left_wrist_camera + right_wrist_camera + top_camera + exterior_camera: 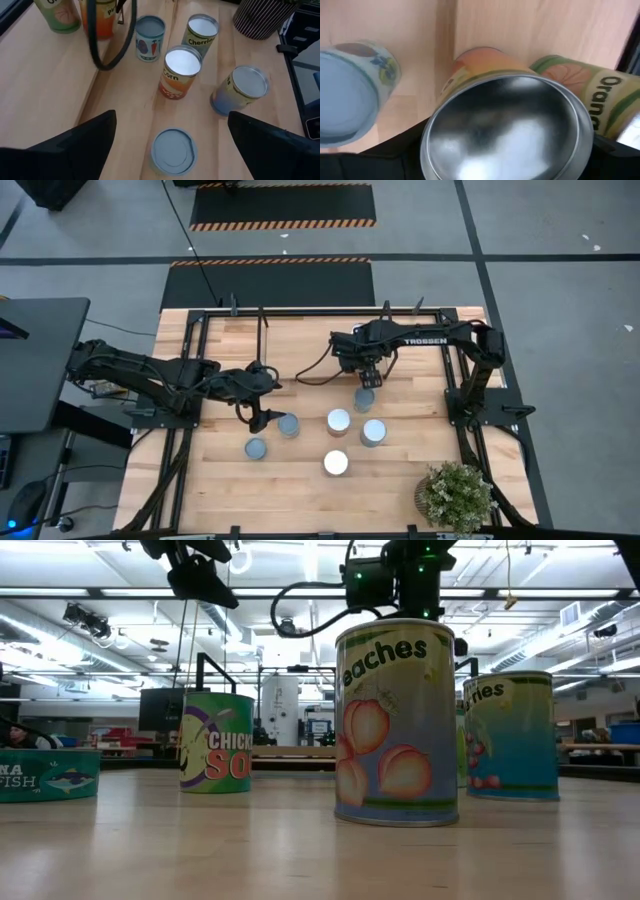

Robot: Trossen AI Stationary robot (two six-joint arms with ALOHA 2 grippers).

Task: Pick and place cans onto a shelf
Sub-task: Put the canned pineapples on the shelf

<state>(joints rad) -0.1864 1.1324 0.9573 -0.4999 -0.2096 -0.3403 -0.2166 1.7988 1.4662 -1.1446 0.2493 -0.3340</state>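
My right gripper (pixel 368 376) is over the wooden tabletop, toward the middle. It is open around an orange-sided can (pixel 506 130), which is next to an Orange-labelled can (pixel 600 92). My left gripper (pixel 262 418) is open, above and just left of a blue-grey-topped can (pixel 288 425); that can shows between its fingers in the left wrist view (pixel 172 152). Standing on the tabletop are a vegetable can (pixel 364 398), a corn can (pixel 339 421), a cherries can (pixel 373 432), a peaches can (pixel 336 463) and another can (pixel 256 448). My right gripper has the orange-sided can between its two fingers, one on each side of the can's upper wall just under the silver top rim (pixel 432 145). The fingers come from above. The can is upright; I cannot tell whether its base rests on the tabletop.
A potted plant (pixel 455 495) stands at the near right corner. Black frame rails (pixel 452 380) run along the table's left, right and far sides. A black cable loop (pixel 112 45) hangs near the right arm. Bare wood lies near the front edge.
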